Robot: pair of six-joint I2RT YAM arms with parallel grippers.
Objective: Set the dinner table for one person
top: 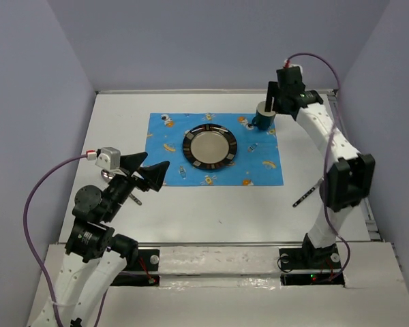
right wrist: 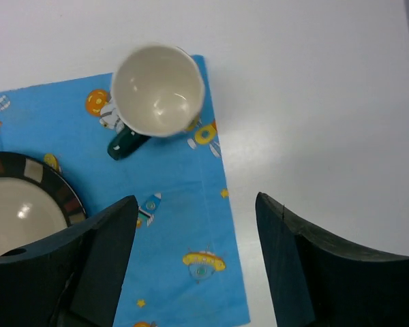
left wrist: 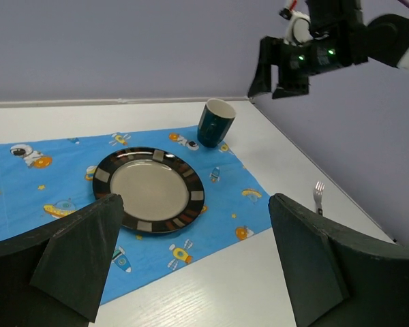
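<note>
The dinner table (top: 211,211) fills the work area. A blue placemat (top: 266,167) lies flat on its far half. The left gripper (left wrist: 194,201) hangs over the table's left side, jaws wide apart and empty. The right gripper (right wrist: 196,204) hangs over the mug (right wrist: 157,92), jaws apart and empty. A plate (top: 210,146) sits mid-placemat. The mug stands upright on the placemat's far right corner. A fork (top: 305,195) lies on the table to the right of the placemat.
</note>
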